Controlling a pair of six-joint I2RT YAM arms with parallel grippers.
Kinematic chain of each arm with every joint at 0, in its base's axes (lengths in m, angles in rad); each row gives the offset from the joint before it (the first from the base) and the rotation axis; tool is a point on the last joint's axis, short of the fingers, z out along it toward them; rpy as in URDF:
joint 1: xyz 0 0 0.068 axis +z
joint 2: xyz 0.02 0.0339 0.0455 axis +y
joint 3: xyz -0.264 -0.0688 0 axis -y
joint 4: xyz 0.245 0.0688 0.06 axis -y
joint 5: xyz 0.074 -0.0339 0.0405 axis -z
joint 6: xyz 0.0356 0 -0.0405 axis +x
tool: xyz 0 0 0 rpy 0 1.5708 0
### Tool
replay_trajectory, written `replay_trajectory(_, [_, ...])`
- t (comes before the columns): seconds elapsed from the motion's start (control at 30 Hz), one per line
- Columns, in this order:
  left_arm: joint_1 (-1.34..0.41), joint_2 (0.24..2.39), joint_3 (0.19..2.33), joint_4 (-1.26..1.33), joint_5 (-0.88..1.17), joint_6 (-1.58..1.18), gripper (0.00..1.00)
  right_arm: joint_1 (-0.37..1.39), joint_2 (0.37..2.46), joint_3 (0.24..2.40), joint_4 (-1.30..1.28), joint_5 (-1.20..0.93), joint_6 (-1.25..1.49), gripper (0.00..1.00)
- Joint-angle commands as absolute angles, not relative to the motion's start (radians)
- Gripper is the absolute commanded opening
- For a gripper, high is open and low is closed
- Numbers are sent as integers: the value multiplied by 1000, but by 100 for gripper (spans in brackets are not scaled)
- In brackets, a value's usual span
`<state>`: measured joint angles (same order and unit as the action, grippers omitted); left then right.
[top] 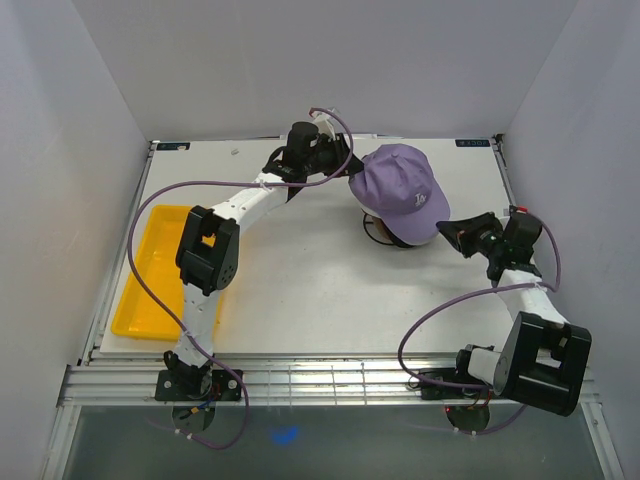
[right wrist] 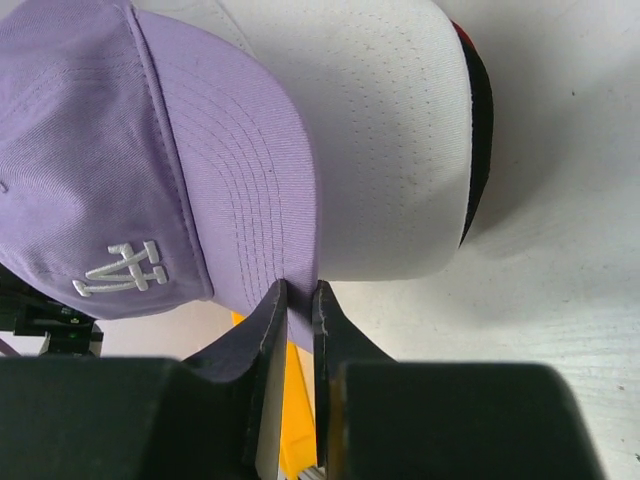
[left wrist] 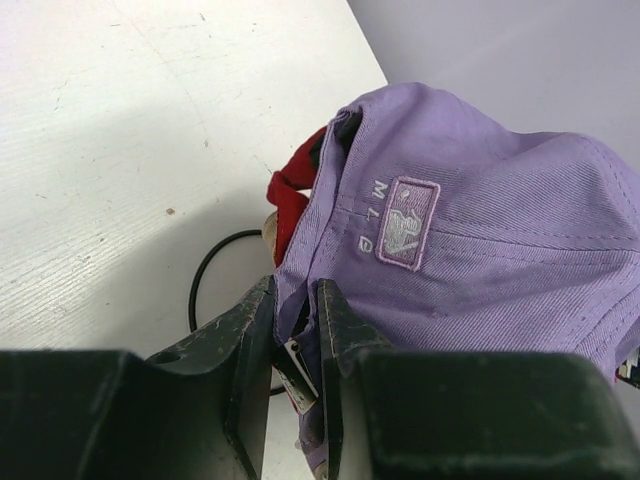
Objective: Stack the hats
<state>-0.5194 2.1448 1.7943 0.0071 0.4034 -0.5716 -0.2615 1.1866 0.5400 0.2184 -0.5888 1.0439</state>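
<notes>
Beneath the lavender cap (top: 400,190), the white cap's brim shows broadly, the black cap (right wrist: 482,140) and red cap (left wrist: 295,190) show only as edges, and the wire stand (left wrist: 205,270) as one loop. The left gripper (left wrist: 296,300) clamps the lavender cap's rear hem. The right gripper (right wrist: 298,300) pinches its brim edge. Walls stand close behind and to the right of the lavender cap, and the table (top: 300,290) stretches left of it toward the yellow tray (top: 150,290).
</notes>
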Motion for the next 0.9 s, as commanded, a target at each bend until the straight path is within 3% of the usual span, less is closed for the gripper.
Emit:
replay_trajectory(0.0, [-511, 2088, 1786, -67, 374, -537, 31, -285, 1241, 560, 112, -486, 982, 8])
replay_trajectory(0.13, [-508, 2092, 1775, -66, 373, -537, 32, -296, 1279, 578, 91, -480, 963, 8])
replay_trajectory(0.27, [-505, 2094, 1766, -66, 370, -545, 39, -298, 1330, 620, 28, -446, 908, 8])
replay_trajectory(0.4, [-500, 2086, 1740, -52, 371, -551, 59, -299, 1370, 635, 9, -434, 891, 8])
replay_trajectory(0.53, [-495, 2083, 1729, -41, 373, -552, 70, -299, 1396, 660, -5, -420, 870, 8])
replay_trajectory(0.87, [-447, 2022, 1632, 84, 446, -642, 77, -299, 1425, 696, -52, -426, 838, 8])
